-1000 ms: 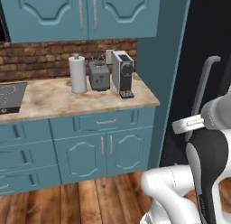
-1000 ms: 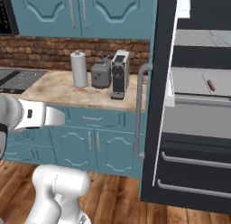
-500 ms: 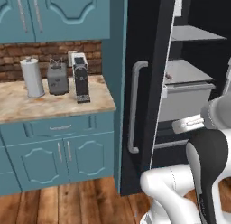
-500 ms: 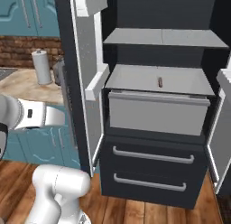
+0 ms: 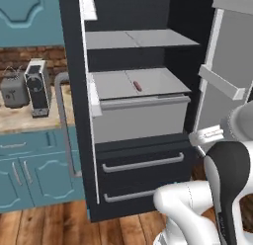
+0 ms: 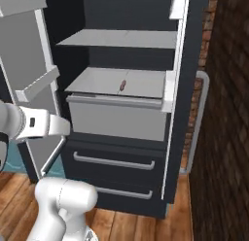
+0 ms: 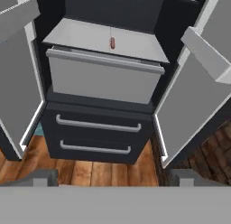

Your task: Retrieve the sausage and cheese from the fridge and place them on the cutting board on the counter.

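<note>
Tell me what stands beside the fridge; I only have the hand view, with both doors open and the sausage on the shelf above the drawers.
Observer: On its left, the left base view shows the counter carrying a coffee machine and a grey appliance.
Operator: And on its right?
Observer: A dark brick wall runs alongside, in the right base view.
Operator: Door handles?
Observer: A long grey bar handle sits on the right door, on its outer face.

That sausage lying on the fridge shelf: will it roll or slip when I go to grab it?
The sausage is a slim, round-ended link lying loose on a flat, smooth grey shelf, so a sideways nudge would probably roll it. It looks small and likely light, so it may skid. Pinching across its narrow width seems safest.
</note>
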